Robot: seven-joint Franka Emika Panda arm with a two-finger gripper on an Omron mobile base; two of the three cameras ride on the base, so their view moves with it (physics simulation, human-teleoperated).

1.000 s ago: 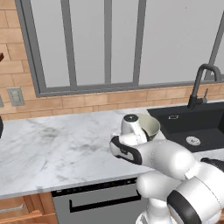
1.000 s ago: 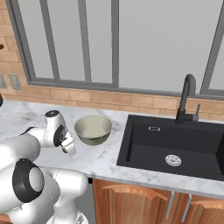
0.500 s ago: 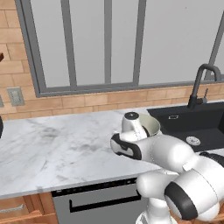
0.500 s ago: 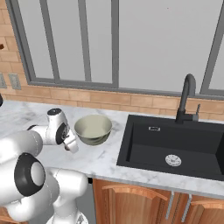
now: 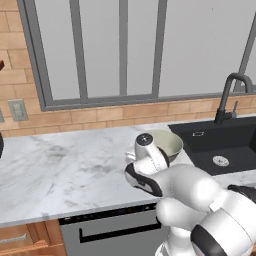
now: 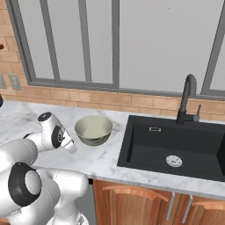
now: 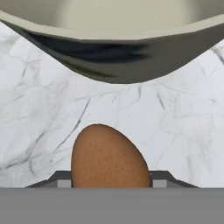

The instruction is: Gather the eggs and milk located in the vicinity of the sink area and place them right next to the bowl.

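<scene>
A brown egg [image 7: 107, 159] sits between my fingertips [image 7: 59, 178], and my gripper [image 7: 111, 177] is shut on it, low over the marble counter [image 7: 175, 131]. The pale cream-green bowl [image 7: 113, 39] stands just ahead of the egg, a short gap apart. In the base views my hand [image 6: 55, 134] hangs at the left side of the bowl [image 6: 93, 129], and it partly covers the bowl [image 5: 170, 142] from the other side. The black sink [image 6: 176, 145] lies to the right. The milk is out of view.
A tall black faucet [image 6: 189, 99] rises behind the sink [image 5: 220, 145]. A brick backsplash [image 5: 100, 117] and window run along the back of the counter [image 5: 60, 170]. A wall outlet [image 5: 19, 110] sits at the far left. Wooden cabinets [image 6: 140, 202] are below.
My hand has shifted only slightly beside the bowl. The egg stays held between the fingers.
</scene>
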